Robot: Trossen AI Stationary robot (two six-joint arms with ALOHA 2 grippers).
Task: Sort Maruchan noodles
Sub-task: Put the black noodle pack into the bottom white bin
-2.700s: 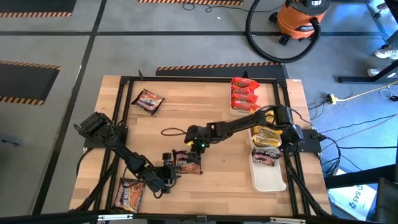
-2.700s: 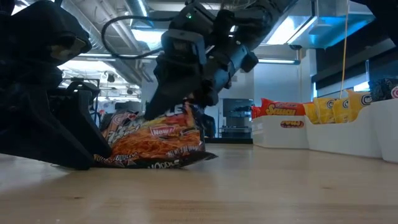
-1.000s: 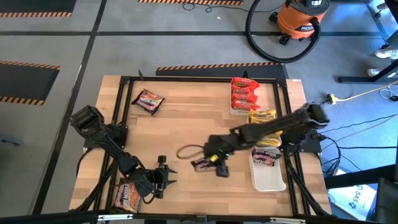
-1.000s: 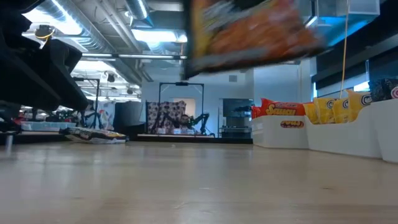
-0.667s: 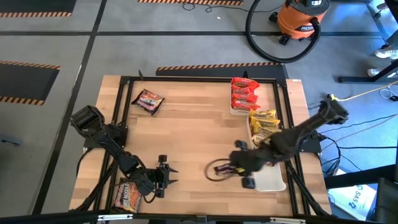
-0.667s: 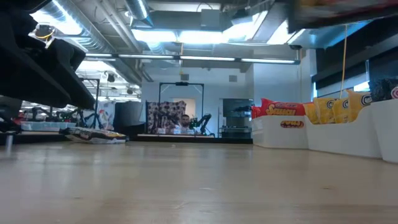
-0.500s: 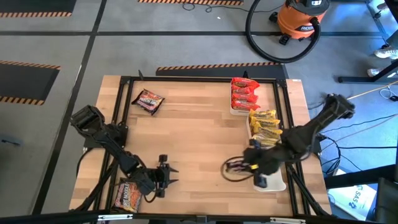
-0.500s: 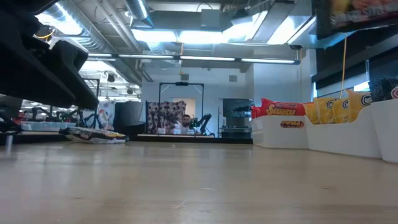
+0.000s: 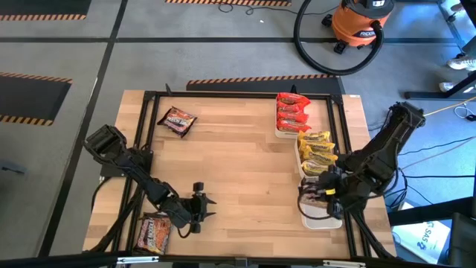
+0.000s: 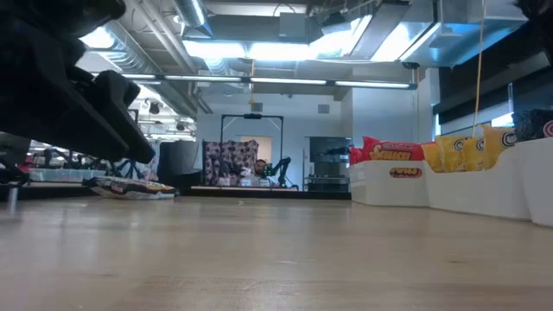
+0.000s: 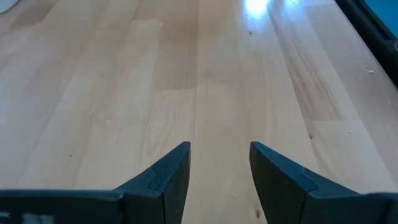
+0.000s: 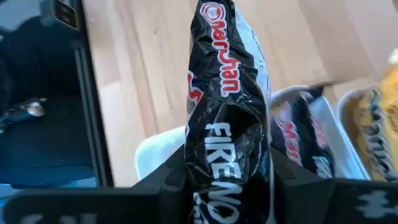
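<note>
A wooden table (image 9: 238, 156) framed by black bars is viewed from above, with both arms in the near half. The right gripper (image 9: 321, 195) is held over the nearest white tray (image 9: 321, 217) at the table's right edge; a dark Maruchan packet (image 12: 229, 124) is pinched between its fingers (image 12: 168, 177), as seen in the right wrist view. A second dark packet (image 12: 306, 134) is seen lying in that tray below it. The middle tray (image 9: 300, 158) is filled with yellow packets (image 9: 317, 149), and the far tray (image 9: 280, 132) with red packets (image 9: 291, 112). The left gripper (image 9: 202, 208) is positioned low over bare wood near the table's near-left corner, its fingers (image 11: 166, 177) spread apart with nothing between them. One orange-red packet (image 9: 155, 232) is left on the table at the near-left corner just beside the left arm, and a dark one (image 9: 177, 120) at the far left. An orange shop vacuum (image 9: 361, 22) is seen on the floor beyond the table.
</note>
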